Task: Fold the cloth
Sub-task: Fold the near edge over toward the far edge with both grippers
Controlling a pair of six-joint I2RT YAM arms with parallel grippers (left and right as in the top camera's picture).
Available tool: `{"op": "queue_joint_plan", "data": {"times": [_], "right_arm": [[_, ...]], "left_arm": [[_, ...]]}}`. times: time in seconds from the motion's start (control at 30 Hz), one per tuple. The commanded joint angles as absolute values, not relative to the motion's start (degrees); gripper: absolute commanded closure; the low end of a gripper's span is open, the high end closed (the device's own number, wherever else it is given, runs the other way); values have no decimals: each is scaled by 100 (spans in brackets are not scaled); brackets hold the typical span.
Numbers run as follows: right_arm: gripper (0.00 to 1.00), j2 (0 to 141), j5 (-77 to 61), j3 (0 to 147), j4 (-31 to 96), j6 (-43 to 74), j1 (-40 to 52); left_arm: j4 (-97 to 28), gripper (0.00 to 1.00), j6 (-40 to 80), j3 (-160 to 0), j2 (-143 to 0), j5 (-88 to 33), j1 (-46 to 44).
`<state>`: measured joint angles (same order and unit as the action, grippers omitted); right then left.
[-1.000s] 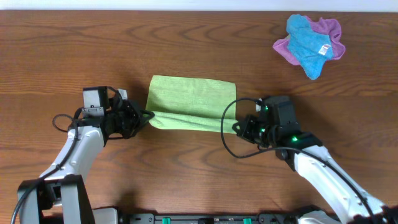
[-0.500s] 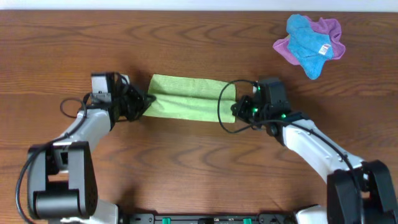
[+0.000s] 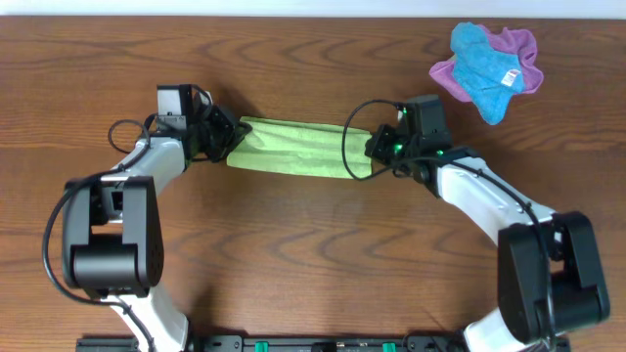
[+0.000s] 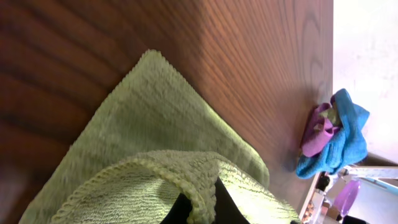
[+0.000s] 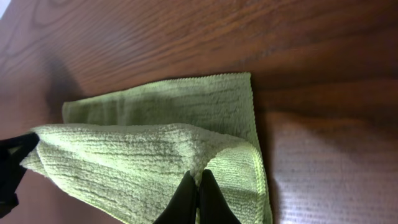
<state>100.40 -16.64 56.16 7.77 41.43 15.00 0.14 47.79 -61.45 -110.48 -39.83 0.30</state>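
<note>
The lime yellow-green cloth (image 3: pixel 298 158) lies on the wooden table, doubled over into a narrow strip. My left gripper (image 3: pixel 231 140) is shut on its left corner, and my right gripper (image 3: pixel 368 156) is shut on its right corner. In the left wrist view the cloth (image 4: pixel 143 143) curls up over my pinched fingers (image 4: pixel 180 211), its lifted edge above the lower layer. In the right wrist view the cloth (image 5: pixel 155 130) has its upper layer held in my shut fingers (image 5: pixel 186 202) over the flat lower layer.
A bright blue cloth with a white tag (image 3: pixel 484 57) lies on a purple cloth (image 3: pixel 518 44) at the table's far right. Both also show in the left wrist view (image 4: pixel 329 134). Cables loop beside each wrist.
Both grippers have carried the cloth's near edge away from me, toward the far edge. The cloth has gone from a wide rectangle to a narrow strip.
</note>
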Motion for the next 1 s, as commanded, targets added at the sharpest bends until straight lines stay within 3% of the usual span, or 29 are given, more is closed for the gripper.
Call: {"op": "queue_joint_plan", "data": {"times": [0.0, 0.97], "right_arm": [[99, 10221, -1437, 5758, 751, 4010, 1452], [97, 10954, -1175, 5776, -56, 3846, 1466]], "left_arm": [[40, 94, 4713, -6401, -11264, -3809, 32], [482, 94, 4591, -6469, -11808, -2980, -93]]}}
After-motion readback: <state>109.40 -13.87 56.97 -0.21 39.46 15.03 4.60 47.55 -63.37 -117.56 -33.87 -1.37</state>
